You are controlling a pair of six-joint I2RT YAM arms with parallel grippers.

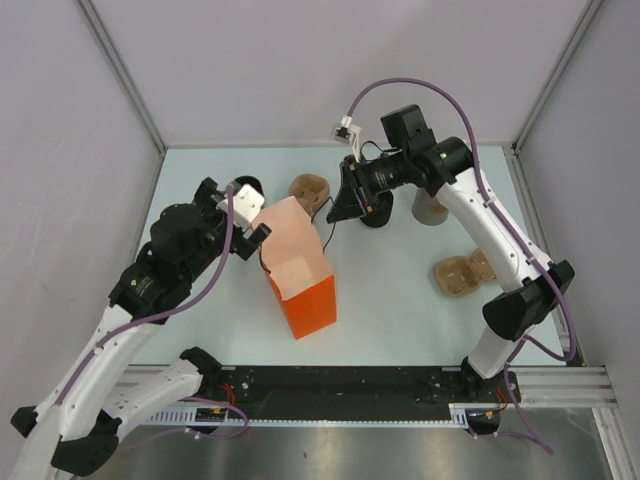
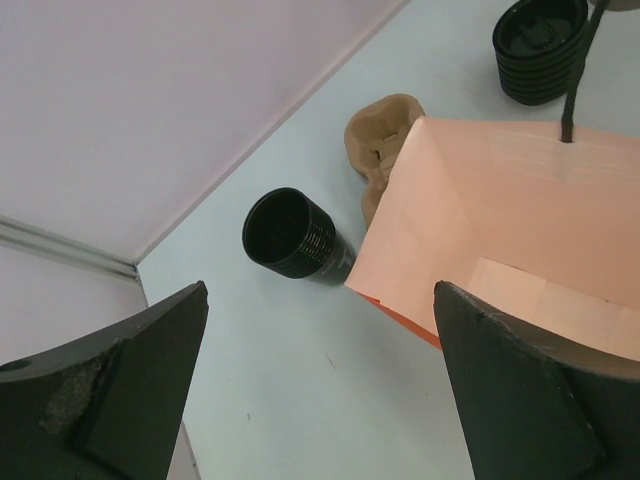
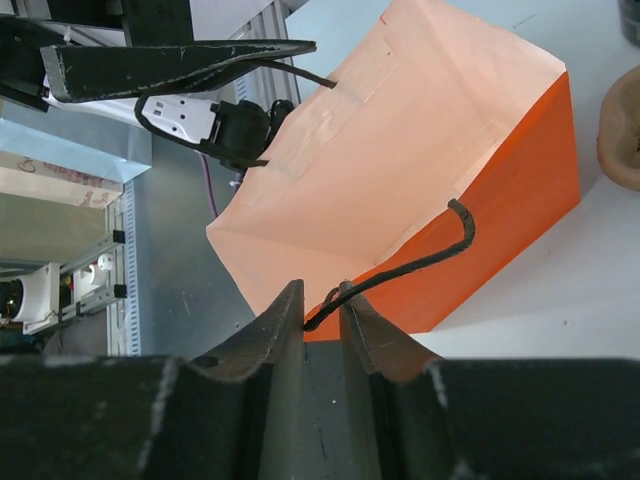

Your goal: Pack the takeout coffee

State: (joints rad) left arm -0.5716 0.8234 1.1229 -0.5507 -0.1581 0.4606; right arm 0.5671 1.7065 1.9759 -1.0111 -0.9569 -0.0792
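Observation:
The orange paper bag (image 1: 305,280) stands open in the middle of the table, leaning. My right gripper (image 1: 337,205) is shut on the bag's black cord handle (image 3: 420,265) and holds that side of the mouth up; its fingers (image 3: 290,310) pinch the cord. A black ribbed cup with a lid, the takeout coffee (image 2: 540,45), stands beyond the bag. A second black cup (image 2: 290,235) sits left of the bag near the back wall (image 1: 250,186). My left gripper (image 2: 320,300) is open and empty above the table beside the bag's mouth (image 2: 500,220).
A brown pulp carrier (image 1: 312,190) lies behind the bag and shows in the left wrist view (image 2: 385,130). Another carrier (image 1: 465,275) lies at the right. A grey-brown cylinder (image 1: 430,207) stands at the back right. Walls close in the back and sides.

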